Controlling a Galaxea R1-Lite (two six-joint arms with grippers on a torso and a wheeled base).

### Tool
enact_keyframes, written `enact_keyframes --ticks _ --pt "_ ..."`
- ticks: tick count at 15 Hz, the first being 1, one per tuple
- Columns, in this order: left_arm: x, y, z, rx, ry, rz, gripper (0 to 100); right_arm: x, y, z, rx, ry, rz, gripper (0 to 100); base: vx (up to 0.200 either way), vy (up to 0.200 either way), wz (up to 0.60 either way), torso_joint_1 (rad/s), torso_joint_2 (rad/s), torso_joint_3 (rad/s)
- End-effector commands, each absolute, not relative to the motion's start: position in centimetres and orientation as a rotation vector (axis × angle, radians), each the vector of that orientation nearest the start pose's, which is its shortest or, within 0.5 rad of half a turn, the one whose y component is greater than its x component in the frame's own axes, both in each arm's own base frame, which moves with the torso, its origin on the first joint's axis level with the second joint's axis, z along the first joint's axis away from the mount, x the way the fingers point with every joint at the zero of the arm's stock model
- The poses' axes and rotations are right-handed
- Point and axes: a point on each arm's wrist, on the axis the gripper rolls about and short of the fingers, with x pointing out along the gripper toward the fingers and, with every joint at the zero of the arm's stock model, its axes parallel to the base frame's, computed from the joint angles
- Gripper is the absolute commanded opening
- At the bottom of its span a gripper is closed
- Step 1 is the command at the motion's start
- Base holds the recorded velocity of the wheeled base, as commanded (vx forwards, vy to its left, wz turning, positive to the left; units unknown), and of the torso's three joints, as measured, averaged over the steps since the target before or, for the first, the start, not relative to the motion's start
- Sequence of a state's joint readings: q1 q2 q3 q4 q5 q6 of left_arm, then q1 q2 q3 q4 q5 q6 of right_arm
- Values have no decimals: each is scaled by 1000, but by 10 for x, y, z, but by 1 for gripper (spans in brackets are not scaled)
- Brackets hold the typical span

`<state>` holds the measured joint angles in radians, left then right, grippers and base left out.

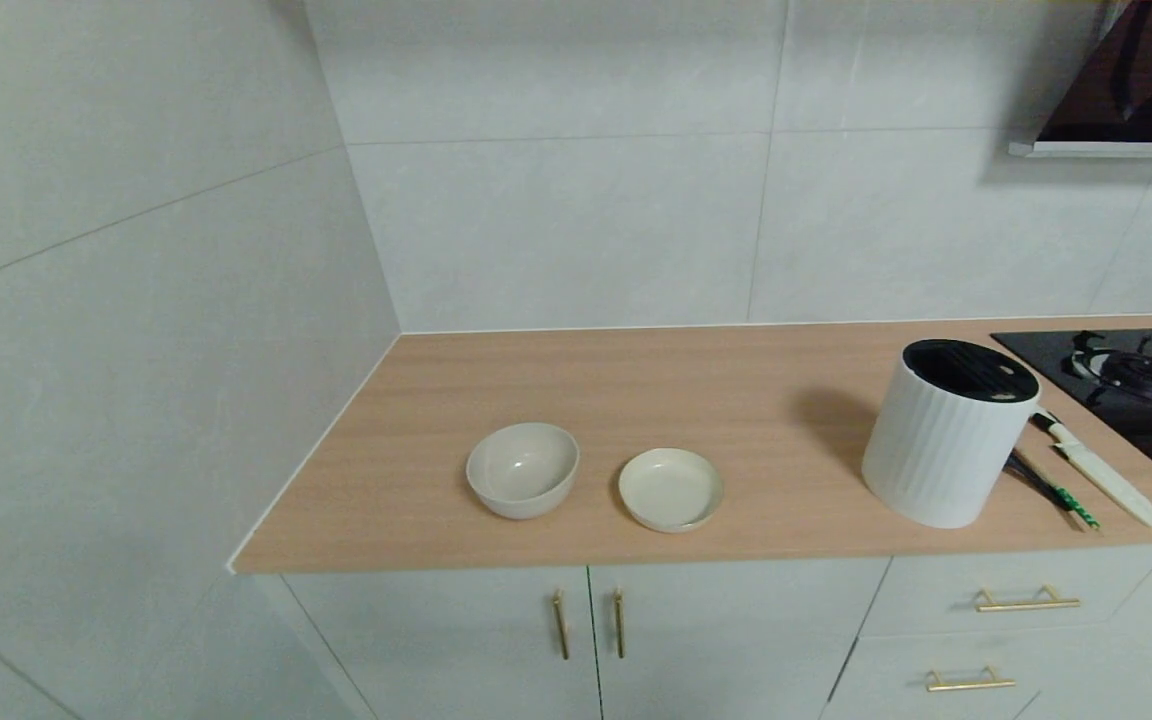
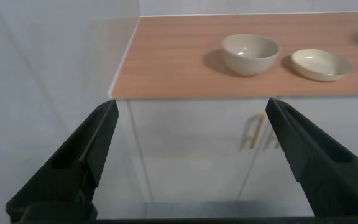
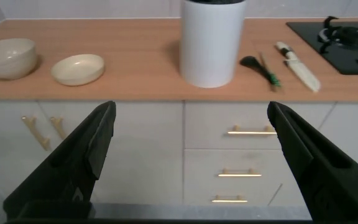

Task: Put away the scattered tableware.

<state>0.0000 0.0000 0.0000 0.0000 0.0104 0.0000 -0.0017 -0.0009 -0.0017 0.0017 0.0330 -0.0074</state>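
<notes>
- Currently, both arms stand off the near edge of the counter (image 1: 736, 390) with nothing held.
- Left gripper (image 2: 191, 106): fingers spread wide, empty, facing the cabinet (image 2: 191, 155), with the bowl ahead and to its right.
- Right gripper (image 3: 190, 107): likewise spread and empty, facing the drawers (image 3: 247, 155), with the holder straight ahead.
- Bowl (image 1: 522, 468): upright, left of centre on the counter, close to the near edge.
- Dish (image 1: 671, 488): just right of the bowl, not touching it.
- Holder (image 1: 946, 445): white ribbed tub with a black slotted top, on the right.
- Knife (image 1: 1101, 475) and a dark utensil (image 1: 1051, 487) (spoon or chopsticks, cannot tell) lie flat just right of the holder, between it and the hob (image 1: 1136, 385).
- Judged status: no item is put away yet, and the first pick is still to come.
- Risk: the dish is shallow and low-rimmed. A finger landing short would push it rather than grip it, and it could slide off the near edge.
- Risk: the bowl's wall is round and smooth. An off-centre pinch on the rim could let it swing or slip out.
- Risk: the knife and utensil are thin and lie close together by the holder. A reach could take both at once or knock the holder.
- Risk: the slots look narrow. A tilted insertion could jam or tip the holder.
</notes>
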Motion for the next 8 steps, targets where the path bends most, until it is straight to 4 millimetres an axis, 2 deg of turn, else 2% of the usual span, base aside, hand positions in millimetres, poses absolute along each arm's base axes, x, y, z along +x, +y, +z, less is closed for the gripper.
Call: enact_keyframes --ticks 1,8 --pt "-23 0 76 0 2 11 100 -23 1 76 -8 0 32 100 0 200 0 7 2 2" --pt "-23 0 76 0 2 11 100 -23 1 76 -8 0 32 100 0 0 0 0 0 0"
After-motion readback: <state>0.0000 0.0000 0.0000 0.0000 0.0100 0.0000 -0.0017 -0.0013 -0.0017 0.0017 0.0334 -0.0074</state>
